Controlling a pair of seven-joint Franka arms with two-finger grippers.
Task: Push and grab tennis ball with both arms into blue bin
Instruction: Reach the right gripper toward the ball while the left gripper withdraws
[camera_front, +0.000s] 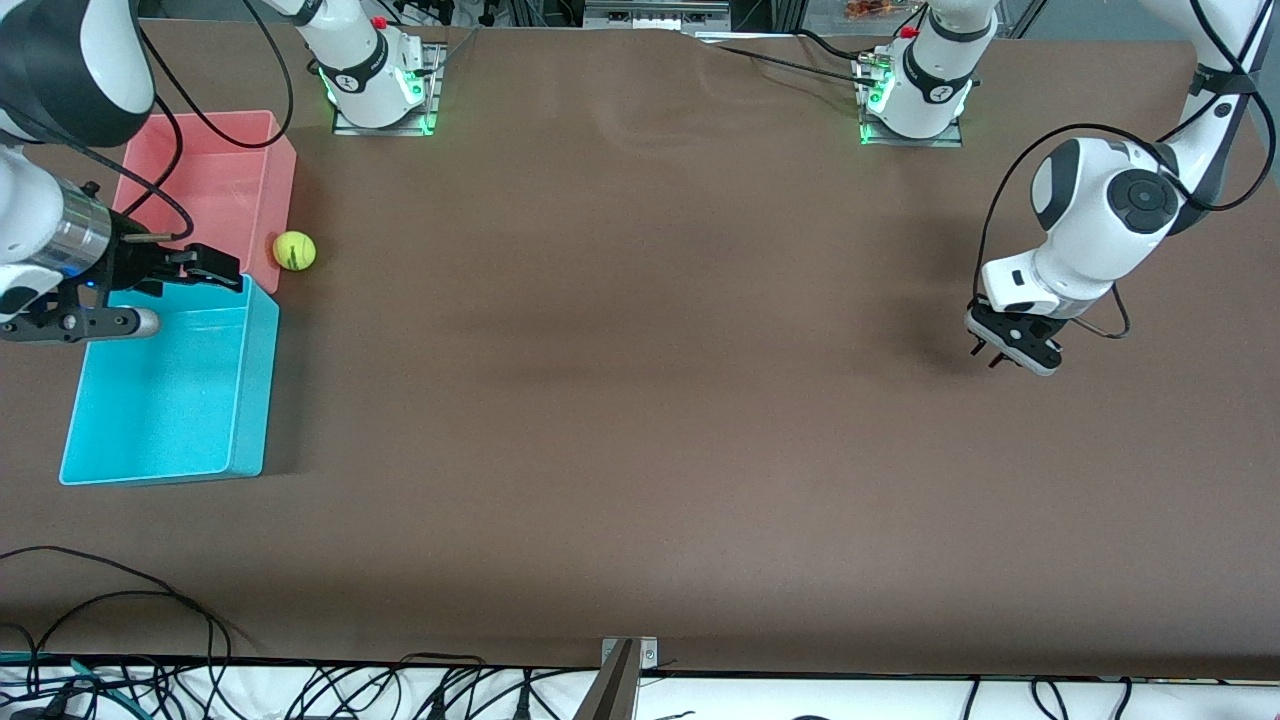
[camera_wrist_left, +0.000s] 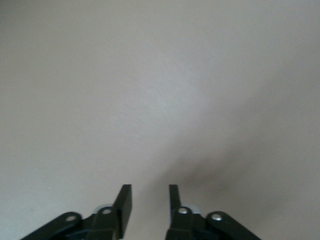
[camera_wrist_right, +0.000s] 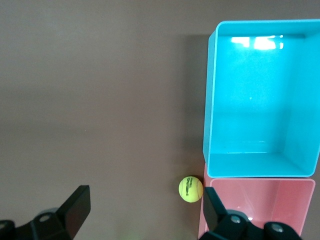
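The yellow-green tennis ball (camera_front: 294, 250) (camera_wrist_right: 190, 189) rests on the brown table against the pink bin's corner. It lies just farther from the front camera than the blue bin (camera_front: 160, 400) (camera_wrist_right: 260, 100), which has nothing in it. My right gripper (camera_front: 212, 268) (camera_wrist_right: 145, 207) hovers over the seam between the two bins, beside the ball. Its fingers are wide open and hold nothing. My left gripper (camera_front: 986, 356) (camera_wrist_left: 149, 194) hangs low over bare table toward the left arm's end, far from the ball. It is partly open with nothing between its fingers.
The pink bin (camera_front: 215, 180) (camera_wrist_right: 265, 205) stands directly against the blue bin, farther from the front camera. Loose black cables (camera_front: 120, 640) and a metal bracket (camera_front: 627, 658) lie along the table's front edge. Both arm bases (camera_front: 380, 95) (camera_front: 915, 100) glow green at the back.
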